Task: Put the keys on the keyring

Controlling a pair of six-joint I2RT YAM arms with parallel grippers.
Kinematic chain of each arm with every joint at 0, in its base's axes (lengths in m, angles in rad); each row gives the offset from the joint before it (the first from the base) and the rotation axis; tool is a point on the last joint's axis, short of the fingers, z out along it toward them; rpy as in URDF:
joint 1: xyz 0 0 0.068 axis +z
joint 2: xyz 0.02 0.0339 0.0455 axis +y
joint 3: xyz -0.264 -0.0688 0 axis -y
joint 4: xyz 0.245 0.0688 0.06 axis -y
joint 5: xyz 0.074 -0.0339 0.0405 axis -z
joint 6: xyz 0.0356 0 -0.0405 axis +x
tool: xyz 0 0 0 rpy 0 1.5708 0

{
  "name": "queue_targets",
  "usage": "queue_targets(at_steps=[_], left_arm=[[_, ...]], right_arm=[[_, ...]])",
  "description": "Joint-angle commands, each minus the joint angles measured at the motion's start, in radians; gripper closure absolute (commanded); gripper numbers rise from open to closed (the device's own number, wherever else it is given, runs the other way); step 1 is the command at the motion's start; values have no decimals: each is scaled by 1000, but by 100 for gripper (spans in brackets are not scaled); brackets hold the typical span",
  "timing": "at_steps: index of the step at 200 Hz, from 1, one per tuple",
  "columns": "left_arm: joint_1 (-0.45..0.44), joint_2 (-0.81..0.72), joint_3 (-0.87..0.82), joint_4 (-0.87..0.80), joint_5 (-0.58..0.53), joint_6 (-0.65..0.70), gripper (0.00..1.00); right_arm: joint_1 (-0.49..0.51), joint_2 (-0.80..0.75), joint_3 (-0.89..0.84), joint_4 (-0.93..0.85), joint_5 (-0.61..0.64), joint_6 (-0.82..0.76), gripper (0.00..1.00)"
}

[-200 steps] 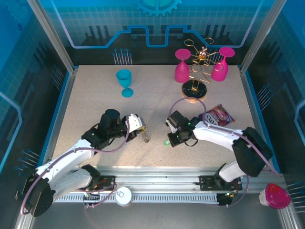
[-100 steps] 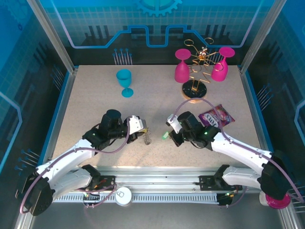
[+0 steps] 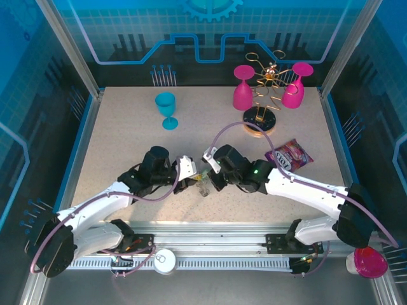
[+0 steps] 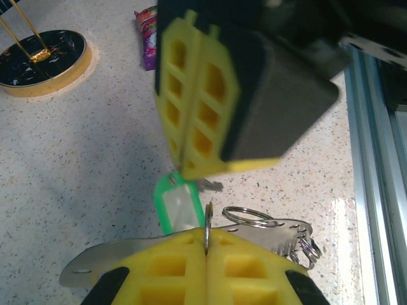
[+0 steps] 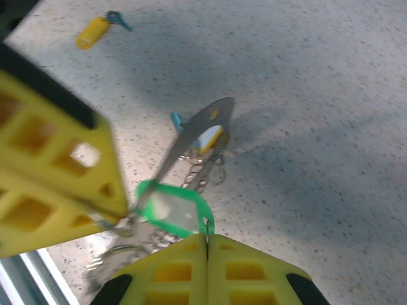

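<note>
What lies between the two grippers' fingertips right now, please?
The green key hangs there, held by the right gripper, close to the left gripper, which pinches the keyring; the left wrist view shows it.

from above we cannot tell the keys [image 3: 203, 186] apart; they are too small. in the left wrist view the right gripper [image 4: 182, 168] is blurred, cut by the top edge, and hides part of the snack packet [image 4: 146, 44]. the rack base [image 4: 41, 60] is cut at the left.
</note>
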Motion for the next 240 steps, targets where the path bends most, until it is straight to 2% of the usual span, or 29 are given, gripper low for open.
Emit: queue_targets(at_steps=[1,32,54,84,130,175,207,240], left_arm=[[-4,13,40,25,-29,-7,100],[-5,23,46,22,-33,-9,100],[-6,14,35,40,-7,-11,100],[-7,-26,2,89,40,-5,100],[-7,-58,-17,108,70,10,100],[-12,-59,-30,114,79,28,100],[-15,-53,-33,132,77,13,100],[-14,-40,-32,139,77,4,100]], right_arm=[[34,-68,-41,81,-86,-80,100],[35,-172,-178,214,-201,-133,100],[27,-224,-237,279,-213,-145,100],[-28,-237,-233,227,-210,-148,100],[-116,-250,-201,164,-319,-175,100],[-141,-260,-183,153,-426,-215,100],[-152,-281,-191,180,-443,-232,100],[-153,-237,-169,192,-477,-233,100]])
